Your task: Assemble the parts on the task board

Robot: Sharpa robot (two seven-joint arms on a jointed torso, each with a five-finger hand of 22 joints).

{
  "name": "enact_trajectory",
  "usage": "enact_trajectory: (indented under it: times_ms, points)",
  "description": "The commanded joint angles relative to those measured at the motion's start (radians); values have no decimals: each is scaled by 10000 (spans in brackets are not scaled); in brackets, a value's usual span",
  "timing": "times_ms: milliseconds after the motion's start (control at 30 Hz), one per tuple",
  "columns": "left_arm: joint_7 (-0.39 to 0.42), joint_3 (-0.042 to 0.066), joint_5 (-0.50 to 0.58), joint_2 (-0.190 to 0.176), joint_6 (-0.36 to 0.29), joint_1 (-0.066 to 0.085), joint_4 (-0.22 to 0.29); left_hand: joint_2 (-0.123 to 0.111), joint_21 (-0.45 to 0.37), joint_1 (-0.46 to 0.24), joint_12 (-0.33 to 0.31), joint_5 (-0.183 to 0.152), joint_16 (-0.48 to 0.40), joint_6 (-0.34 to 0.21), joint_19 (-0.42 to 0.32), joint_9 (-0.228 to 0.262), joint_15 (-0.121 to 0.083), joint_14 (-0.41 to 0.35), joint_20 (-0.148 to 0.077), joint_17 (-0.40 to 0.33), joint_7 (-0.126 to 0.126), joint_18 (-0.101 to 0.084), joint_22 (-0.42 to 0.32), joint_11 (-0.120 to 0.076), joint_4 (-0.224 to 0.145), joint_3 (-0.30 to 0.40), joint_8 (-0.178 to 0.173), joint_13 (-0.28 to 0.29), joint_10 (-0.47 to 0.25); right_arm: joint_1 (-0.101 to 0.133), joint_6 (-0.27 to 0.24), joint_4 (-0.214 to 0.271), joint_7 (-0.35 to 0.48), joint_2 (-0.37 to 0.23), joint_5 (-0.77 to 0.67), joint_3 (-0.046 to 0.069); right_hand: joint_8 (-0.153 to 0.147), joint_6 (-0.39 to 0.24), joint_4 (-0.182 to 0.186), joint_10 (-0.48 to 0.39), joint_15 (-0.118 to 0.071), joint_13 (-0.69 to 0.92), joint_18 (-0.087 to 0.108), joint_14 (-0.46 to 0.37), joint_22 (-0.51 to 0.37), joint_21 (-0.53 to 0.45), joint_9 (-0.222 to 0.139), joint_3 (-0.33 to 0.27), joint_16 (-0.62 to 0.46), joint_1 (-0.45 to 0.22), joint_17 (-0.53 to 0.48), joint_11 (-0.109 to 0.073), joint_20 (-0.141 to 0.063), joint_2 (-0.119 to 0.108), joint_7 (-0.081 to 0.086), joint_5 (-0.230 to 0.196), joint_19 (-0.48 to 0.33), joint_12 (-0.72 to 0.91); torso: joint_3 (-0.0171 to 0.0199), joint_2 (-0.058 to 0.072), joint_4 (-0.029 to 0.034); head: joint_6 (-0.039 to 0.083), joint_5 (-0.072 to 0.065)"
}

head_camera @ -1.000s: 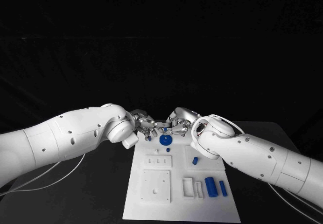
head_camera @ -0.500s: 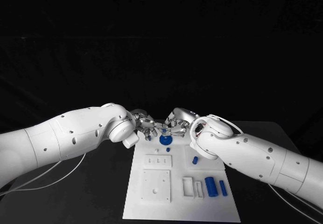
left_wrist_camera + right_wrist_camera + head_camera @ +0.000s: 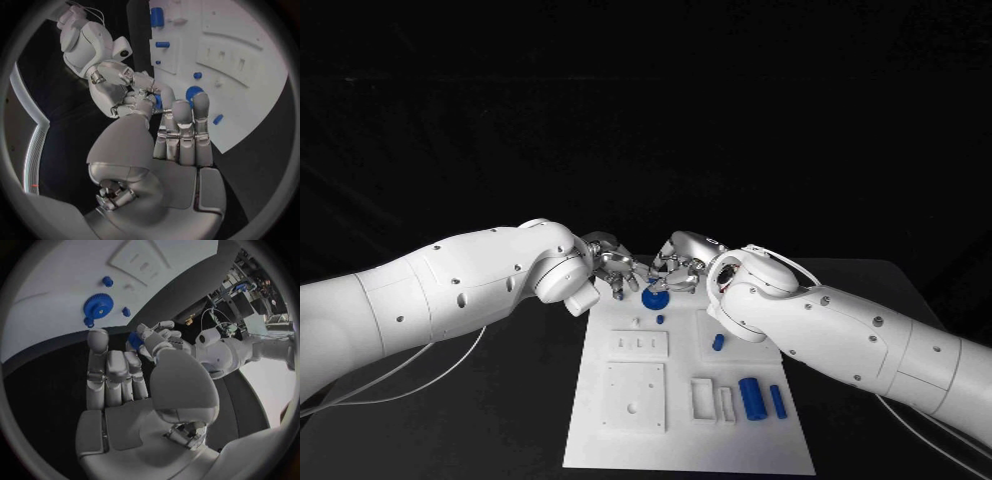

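Observation:
The white task board lies lengthwise in the middle of the table. My left hand and right hand meet fingertip to fingertip just above its far end. Between them is a small blue part, with fingertips of both hands pinching it from opposite sides. A blue gear sits on the board just below the hands. A small blue peg stands nearer on the board, and another small blue piece lies at the board's edge by my left hand.
Nearer on the board lie a short blue piece and two blue cylinders beside white slotted blocks. A raised white square and a slotted plate sit on the board's left half. Black table surrounds the board.
Both hands have stayed joined over the board's far end, shifting only slightly. The parts on the board have not moved.

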Motion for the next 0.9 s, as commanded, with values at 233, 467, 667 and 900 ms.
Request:
enact_trajectory:
  times_ms: [233, 467, 667, 900]
  points:
    - [69, -7, -186, 25, 217, 15, 23, 362, 37, -238, 52, 204, 64, -13, -65, 722, -63, 35, 5, 111, 30, 47, 123, -43, -725, 1553, 80, -138, 483, 11, 94, 39, -7, 23, -150, 13, 69, 69, 74, -44, -31, -15, 6, 59, -8, 61, 4, 4, -60, 31, 11, -19, -28, 39, -52, 21, 470, -55, 9, -7, -10, 3, 19]
    - [102, -7, -214, 18, 139, 15, 19, 163, 57, -692, 259, 353, 98, 214, -28, 1583, -106, 107, -34, 220, -85, 40, 195, -108, -630, 2314, 103, -117, 491, 11, 78, 46, -6, 7, -150, 13, 69, 66, 112, -44, -34, -20, 2, 62, -21, 84, 4, 10, -59, 34, 16, -20, -32, 24, -55, 20, 472, -58, 9, -5, -7, 4, 9]
    - [142, -8, -212, 10, -23, 15, 4, -20, 67, -1067, 624, 915, 232, 420, 58, 2899, -186, 186, -118, 475, -241, 0, 261, -205, -629, 2643, 94, -14, 498, 11, -26, 61, 3, -19, -146, 12, 62, 28, 148, -78, -32, -65, 5, 57, -46, 53, -7, -1, -87, 13, -3, -18, -32, -8, -51, 50, 467, -110, 14, -5, -7, 11, 4]
    - [181, -10, -83, 3, -120, 15, -11, -192, 121, -1475, 1044, 1758, 453, 733, 100, 3825, -268, 251, -195, 813, -379, -20, 342, -295, -883, 2935, 111, 137, 499, 10, -297, 64, 121, -53, -17, 12, 65, -350, 353, -223, 8, -204, 43, -28, -192, -248, -150, -139, -309, -146, -168, 45, 2, -219, 33, 318, 412, -281, 14, -6, -9, -3, 25]
